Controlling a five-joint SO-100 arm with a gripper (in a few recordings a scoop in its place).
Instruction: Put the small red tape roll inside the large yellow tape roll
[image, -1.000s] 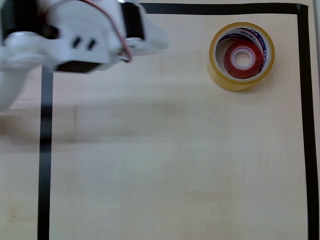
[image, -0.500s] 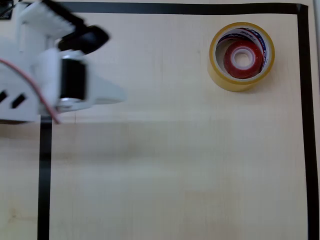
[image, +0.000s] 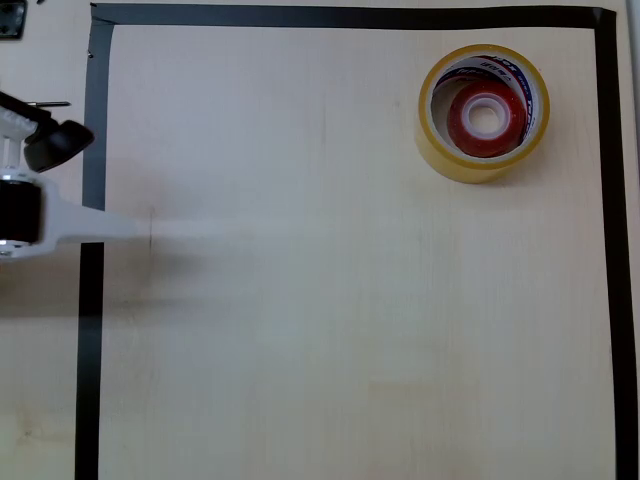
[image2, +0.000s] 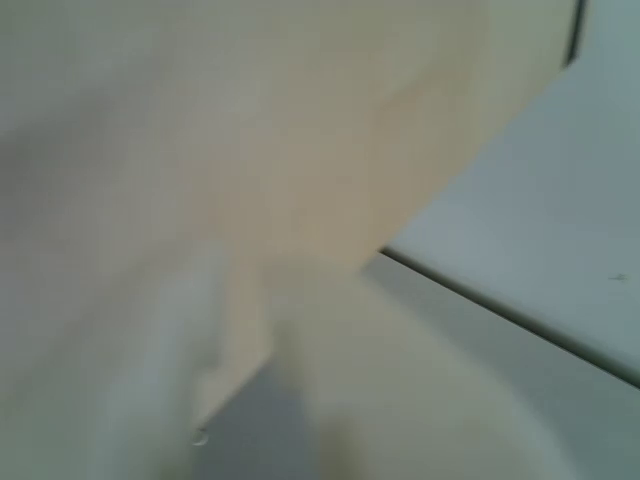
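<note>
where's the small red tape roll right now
In the overhead view the small red tape roll lies flat inside the large yellow tape roll, in the upper right corner of the black tape border on the wooden table.

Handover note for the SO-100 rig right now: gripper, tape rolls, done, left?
Gripper: at the left edge of the overhead view, over the black tape border, holding nothing; open or shut unclear.
Small red tape roll: lying flat inside the large yellow tape roll, top right of the wooden table.
Done: the red roll is nested.
Left: nothing for the task, as far as visible.
</note>
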